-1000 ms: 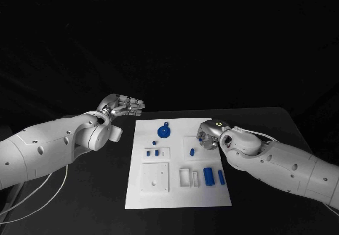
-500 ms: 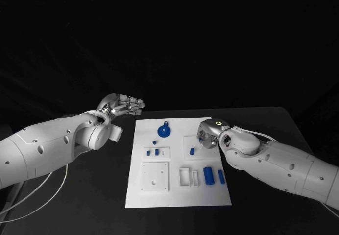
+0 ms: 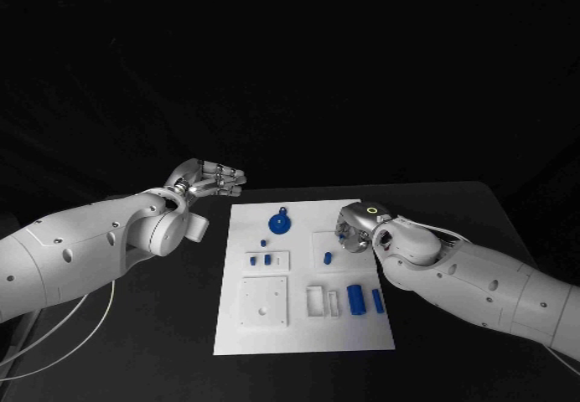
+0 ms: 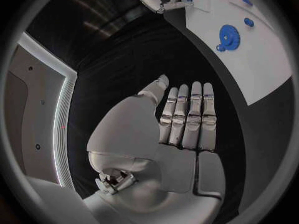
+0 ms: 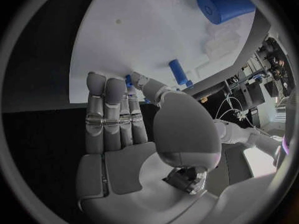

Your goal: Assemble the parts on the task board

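White task board (image 3: 305,335) flat in the middle of the black table (image 3: 484,209), carrying blue parts: a round gear-like piece (image 3: 279,223) near the far edge, small pegs (image 3: 260,261) in a raised white block, a thick cylinder (image 3: 357,300) with a thin rod (image 3: 378,301) just beside it toward the near right.

Right hand (image 3: 352,233) low over the board's right side, palm turned down, arm reaching in across the board's right edge. Seen from the right wrist: fingers (image 5: 106,109) straight and side by side, a small blue part (image 5: 129,80) at the fingertips, thumb tip close beside it; cannot tell whether pinched or merely touched. Another blue peg (image 5: 178,71) just beyond the thumb, the thick cylinder further out.

Left hand (image 3: 210,181) raised off the table, close by the board's far left corner, holding nothing, fingers (image 4: 190,114) extended together, gear-like piece out beyond the fingertips.
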You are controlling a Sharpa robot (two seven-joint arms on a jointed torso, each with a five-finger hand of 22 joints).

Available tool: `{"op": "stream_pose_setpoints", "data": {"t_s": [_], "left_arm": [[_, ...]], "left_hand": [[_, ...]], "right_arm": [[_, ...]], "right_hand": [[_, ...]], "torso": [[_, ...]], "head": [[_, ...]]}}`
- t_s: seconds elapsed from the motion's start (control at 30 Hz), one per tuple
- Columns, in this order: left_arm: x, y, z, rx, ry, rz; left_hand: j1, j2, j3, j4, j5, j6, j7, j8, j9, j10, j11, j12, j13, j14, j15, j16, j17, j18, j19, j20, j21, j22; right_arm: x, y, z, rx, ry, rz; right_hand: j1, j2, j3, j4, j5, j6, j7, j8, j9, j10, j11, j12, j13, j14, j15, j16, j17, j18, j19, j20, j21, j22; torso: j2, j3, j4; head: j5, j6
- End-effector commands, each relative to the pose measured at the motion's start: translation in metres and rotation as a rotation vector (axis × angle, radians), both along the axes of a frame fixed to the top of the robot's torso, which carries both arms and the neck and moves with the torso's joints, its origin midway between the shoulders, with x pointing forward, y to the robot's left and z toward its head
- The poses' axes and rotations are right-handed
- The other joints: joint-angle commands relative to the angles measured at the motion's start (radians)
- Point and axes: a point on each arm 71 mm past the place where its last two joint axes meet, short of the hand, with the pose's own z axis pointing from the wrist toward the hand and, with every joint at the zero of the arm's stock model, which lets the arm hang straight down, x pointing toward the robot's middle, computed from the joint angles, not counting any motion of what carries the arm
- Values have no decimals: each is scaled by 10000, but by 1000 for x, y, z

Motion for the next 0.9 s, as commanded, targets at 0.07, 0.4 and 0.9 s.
{"op": "stream_pose_setpoints", "data": {"t_s": [0.07,0.4,0.9], "left_arm": [[-1,-3,1,-121,22,-369],[1,0,1,-85,-25,-246],[7,8,0,33,-109,108]], "left_hand": [[-44,-30,45,1,18,45,35,-4,-8,-69,6,-3,-7,34,20,0,5,-139,-38,-36,22,-9],[-60,-53,110,-21,15,-4,53,-9,-11,-68,9,-2,-7,32,21,1,5,-136,-35,-32,20,-40],[-79,-104,138,-16,5,-117,87,-9,-13,-104,24,-2,-6,26,27,1,5,-131,-30,-26,21,-64]], "right_arm": [[-4,3,-5,-22,-156,-6],[-5,1,5,430,-461,-61],[-1,-4,40,2139,-883,-28]], "right_hand": [[-51,79,102,-124,112,135,-38,31,7,130,-30,51,32,-9,-88,-19,63,58,386,-99,271,391],[-115,77,216,-172,56,216,-62,29,5,202,-51,50,30,10,-103,-30,125,42,334,-112,524,405],[-44,129,311,-133,-409,204,-55,29,18,194,-48,49,31,13,-97,-75,147,42,275,-107,544,387]], "torso": [[-1,6,19],[-5,-7,11],[-12,-8,5]], "head": [[-22,-18],[-7,8],[52,52]]}}
